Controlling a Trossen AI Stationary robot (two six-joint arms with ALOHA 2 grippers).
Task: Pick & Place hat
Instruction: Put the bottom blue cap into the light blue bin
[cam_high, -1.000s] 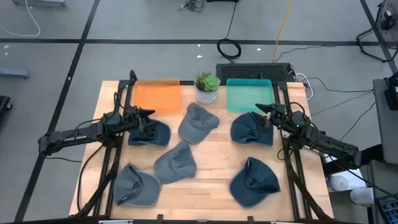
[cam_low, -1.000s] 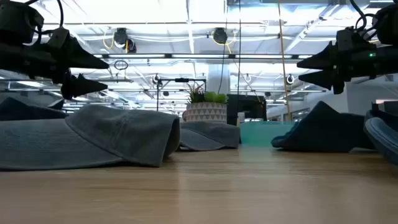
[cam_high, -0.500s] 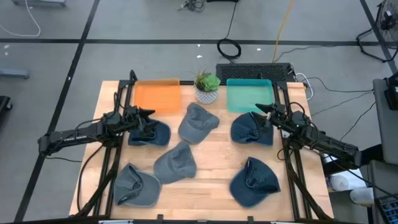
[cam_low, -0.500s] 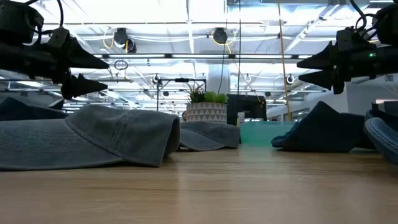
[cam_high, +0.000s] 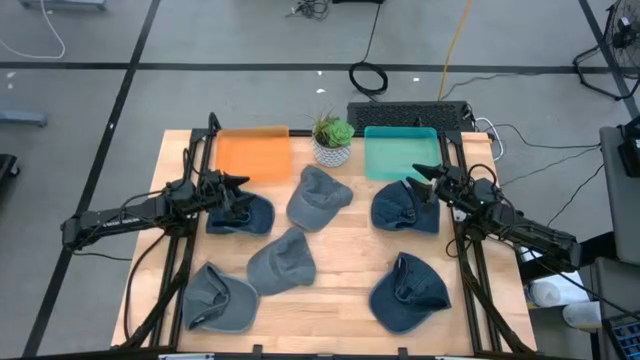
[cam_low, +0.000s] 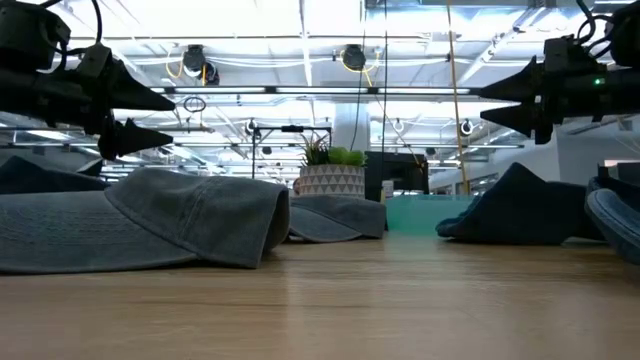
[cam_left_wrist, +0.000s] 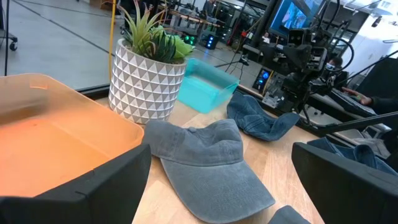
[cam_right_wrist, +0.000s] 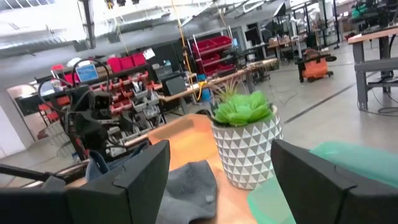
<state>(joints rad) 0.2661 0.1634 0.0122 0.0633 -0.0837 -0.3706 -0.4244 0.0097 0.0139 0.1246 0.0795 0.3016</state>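
The right gripper (cam_high: 422, 178), fingers apart, hovers over the dark blue denim cap (cam_high: 403, 210) near the wooden worktop's (cam_high: 340, 265) right edge beside the teal plastic bin (cam_high: 400, 152), rising slightly; next it must descend and close, while the left gripper (cam_high: 232, 190), also apart, waits.

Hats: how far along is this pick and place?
Nothing looks done: the orange bin and teal bin are empty, six hats lie on the table. In hand: left gripper and right gripper, both open, each over a blue hat. All placing remains.
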